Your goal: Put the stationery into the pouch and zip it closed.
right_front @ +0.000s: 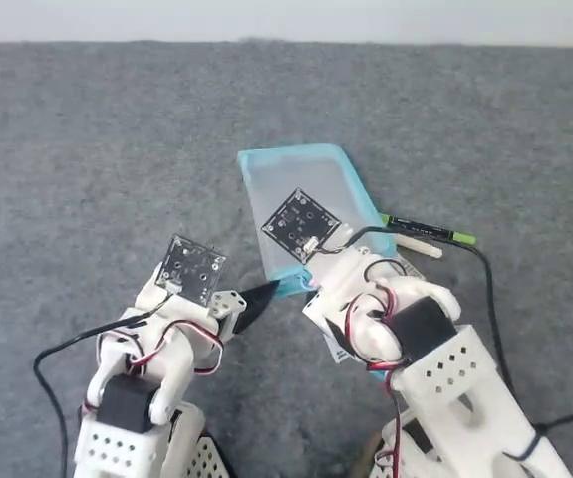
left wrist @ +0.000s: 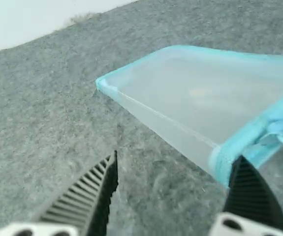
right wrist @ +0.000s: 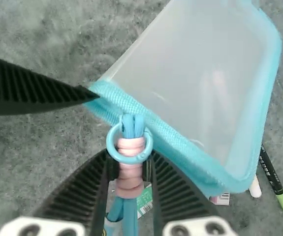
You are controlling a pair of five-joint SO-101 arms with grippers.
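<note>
The left gripper [left wrist: 176, 166] is seen with its jaws spread wide and nothing between them. It is set at the near left corner of the pouch [right_front: 301, 184], and one of its fingers [right wrist: 28, 91] is brought right up to that corner, touching it or very nearly so.

The pouch is held up off the grey mat [right_front: 87, 149] at its near end by the right gripper, its far end resting on the mat, with its long axis running away from the arms and tilted slightly. Its thick teal near edge is turned towards both grippers.

At that near edge, close to the left corner, the zip pull [right wrist: 129, 142] is clamped between the closed fingers of the right gripper [right wrist: 130, 164]. Whether the zip is open or shut cannot be made out with certainty.

Just beyond the pouch's right long edge, the pen [right_front: 430, 231] and a pale stick [right_front: 418, 246] are found on the mat, outside the pouch. The right arm is judged the nearer to them, but it is occupied with the pull. The opening would have to be faced rightwards for loading.
</note>
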